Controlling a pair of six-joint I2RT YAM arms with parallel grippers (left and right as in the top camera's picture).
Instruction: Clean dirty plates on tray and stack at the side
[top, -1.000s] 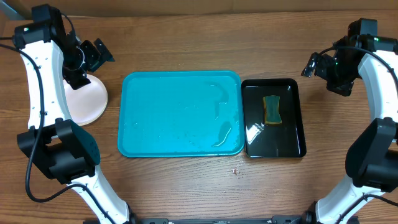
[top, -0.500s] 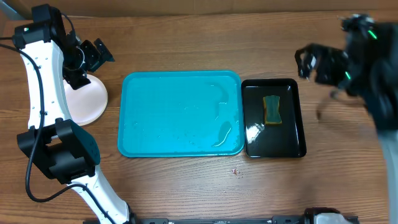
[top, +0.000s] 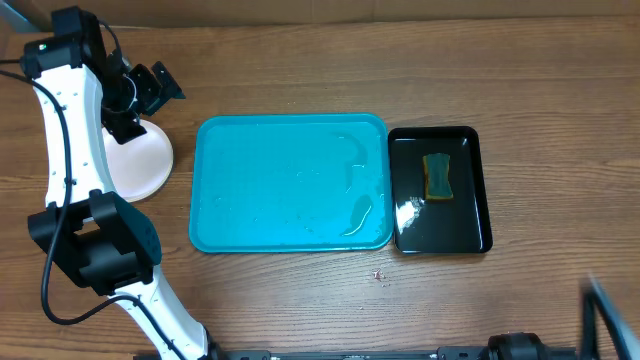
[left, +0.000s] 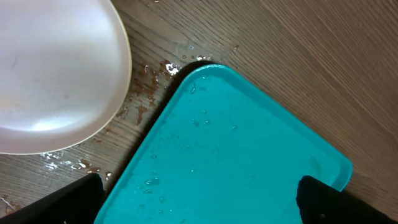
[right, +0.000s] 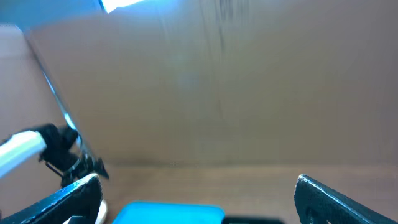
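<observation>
Wet tray, plates stacked by the left edge, both hands apart

The turquoise tray (top: 290, 180) lies mid-counter holding only water drops (left: 151, 182). The plates (top: 145, 165) sit as one pale pile near the counter's left edge, just beside the tray's far left corner and not touching it; their number cannot be told. The left hand (left: 199, 186) hangs over the pile's far side, its fingers wide apart. The right hand (right: 198, 186), fingers also spread, faces a blurred brown wall. A black tray (top: 440, 225) holding a sponge (top: 437, 176) lies against the turquoise tray's right side.
</observation>
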